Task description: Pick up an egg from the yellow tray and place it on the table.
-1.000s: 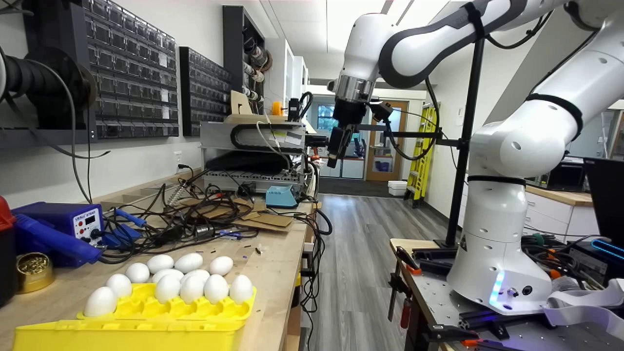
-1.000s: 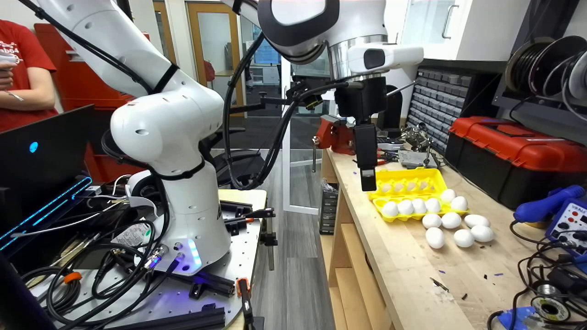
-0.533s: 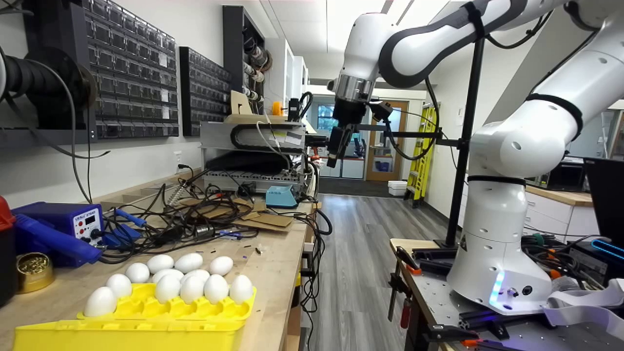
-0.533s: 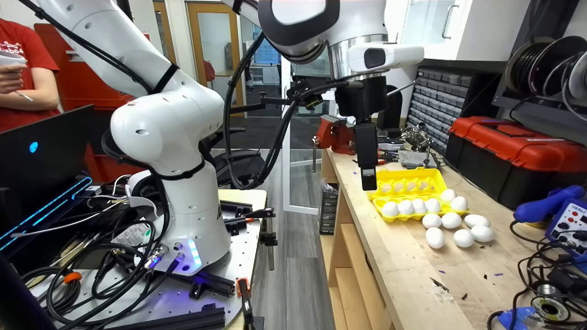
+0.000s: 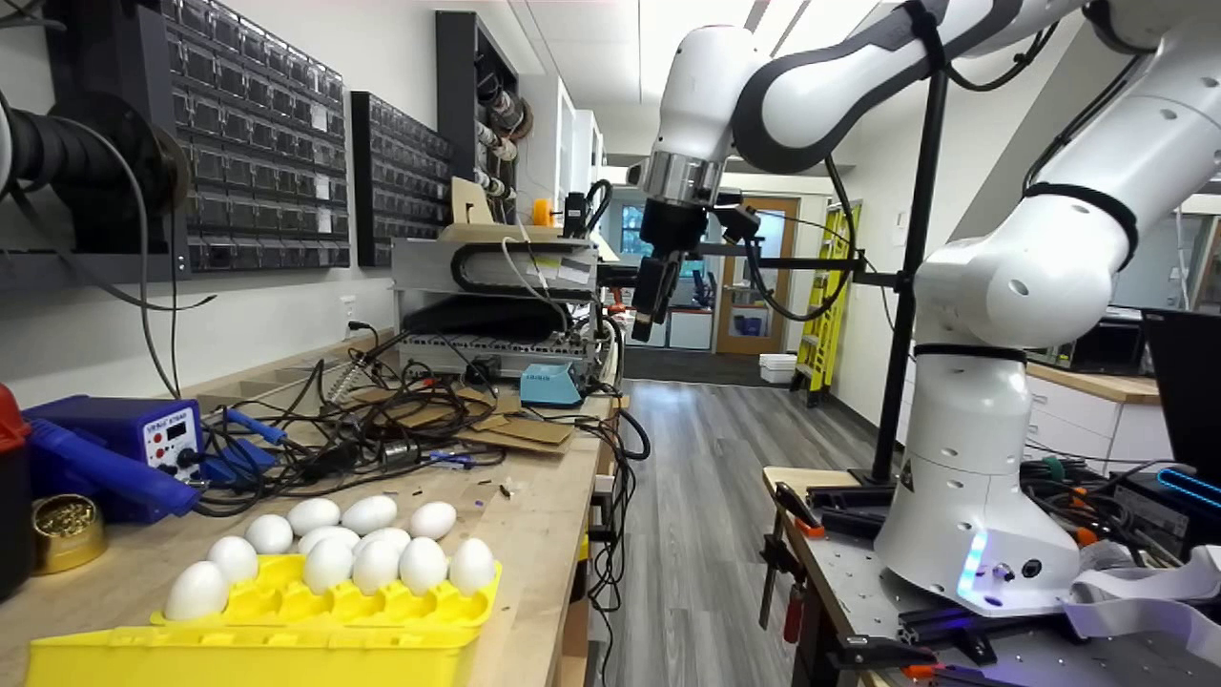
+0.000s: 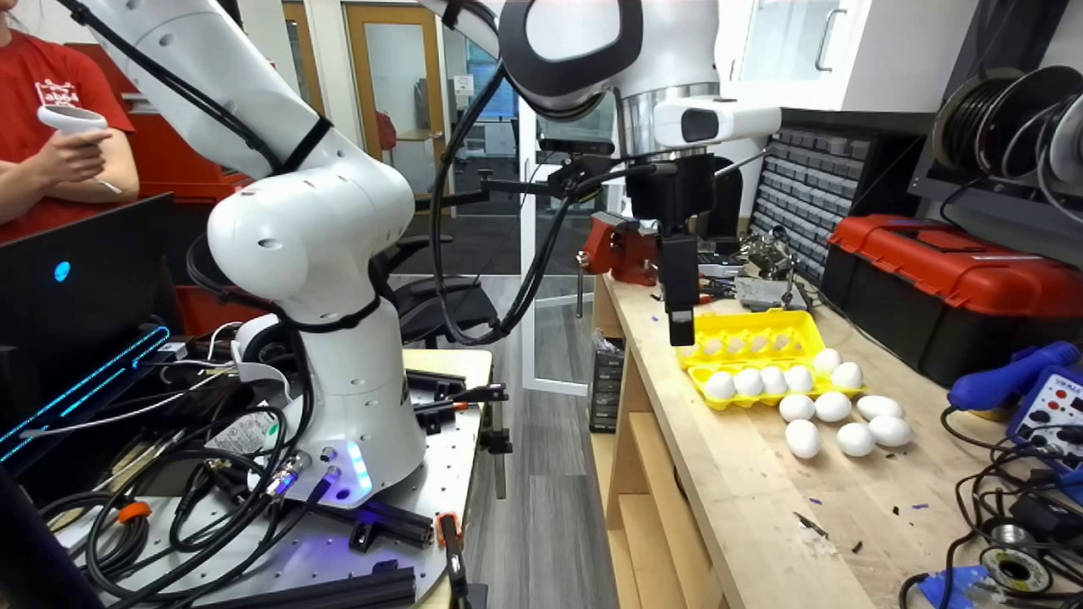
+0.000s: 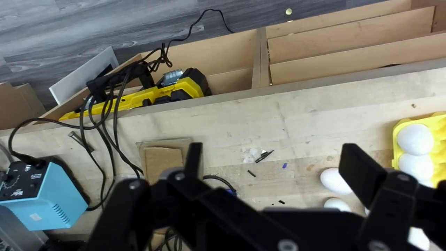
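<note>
The blocky claw [image 7: 271,153] has edged toward the wood-grained table [image 7: 230,120], empty and spread wide.

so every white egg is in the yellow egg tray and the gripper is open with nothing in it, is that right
Not every egg: several white eggs lie on the wooden table beside the yellow egg tray, as an exterior view shows. The rest stands: the gripper is open with nothing in it.
</note>
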